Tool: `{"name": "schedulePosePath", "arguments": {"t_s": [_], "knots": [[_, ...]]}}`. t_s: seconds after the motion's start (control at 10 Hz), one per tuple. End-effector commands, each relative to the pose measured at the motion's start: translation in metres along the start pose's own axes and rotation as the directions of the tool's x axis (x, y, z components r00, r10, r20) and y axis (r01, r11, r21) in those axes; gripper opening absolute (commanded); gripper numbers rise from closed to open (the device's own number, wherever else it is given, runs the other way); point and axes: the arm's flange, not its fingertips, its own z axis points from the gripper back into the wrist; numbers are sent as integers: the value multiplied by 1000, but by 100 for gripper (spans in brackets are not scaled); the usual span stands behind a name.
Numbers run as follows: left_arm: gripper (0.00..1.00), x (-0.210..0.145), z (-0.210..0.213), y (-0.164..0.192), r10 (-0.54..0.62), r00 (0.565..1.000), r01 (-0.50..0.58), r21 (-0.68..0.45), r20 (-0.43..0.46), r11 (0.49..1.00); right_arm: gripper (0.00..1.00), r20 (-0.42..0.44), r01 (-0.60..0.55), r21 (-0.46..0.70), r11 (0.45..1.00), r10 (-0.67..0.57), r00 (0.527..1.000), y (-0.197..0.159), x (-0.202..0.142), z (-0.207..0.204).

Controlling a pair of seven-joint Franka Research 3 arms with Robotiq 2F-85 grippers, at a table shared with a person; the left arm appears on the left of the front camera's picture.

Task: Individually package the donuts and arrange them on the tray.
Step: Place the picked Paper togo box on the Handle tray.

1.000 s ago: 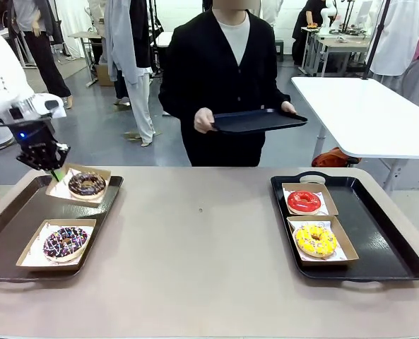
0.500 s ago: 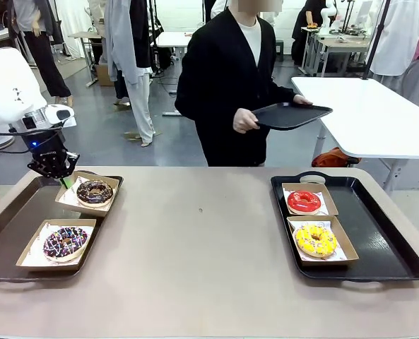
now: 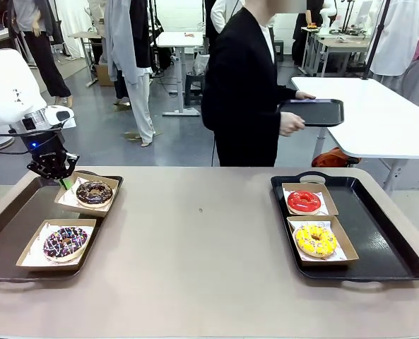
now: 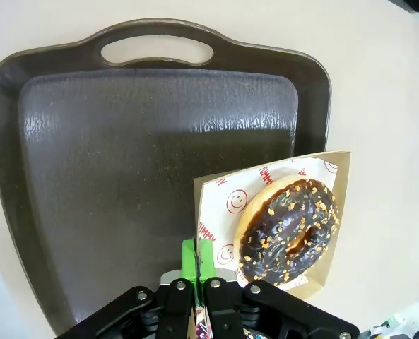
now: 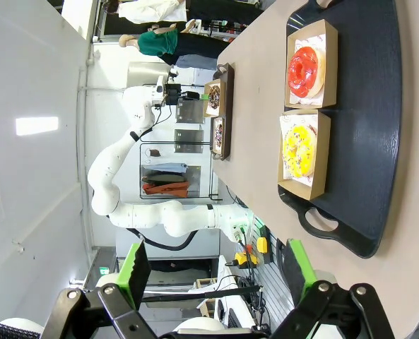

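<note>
Left end effector clamping the edge of the box carrying the nut-topped chocolate donut, having shifted it along the left tray. Placing nearly done; releasing expected next. Right end effector hanging open, empty.

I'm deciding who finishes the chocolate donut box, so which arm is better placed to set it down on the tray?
Left. Its claw is shut on the box corner above the left tray; the right claw is open, off by the other tray.
</note>
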Motion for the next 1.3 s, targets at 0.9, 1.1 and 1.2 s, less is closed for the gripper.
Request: {"name": "schedulePosePath", "arguments": {"t_s": [0.9,1.1,1.2], "knots": [[1,19,-14,16,-61,996,57,59,58,997,100,4,7,-5,1000,-7,1000,3,1,-1],[1,24,-19,18,-68,996,63,70,59,996,100,4,7,-5,1000,-7,1000,3,1,-1],[1,24,-20,18,-74,995,69,83,65,994,100,4,7,-5,1000,-7,1000,3,1,-1]]}}
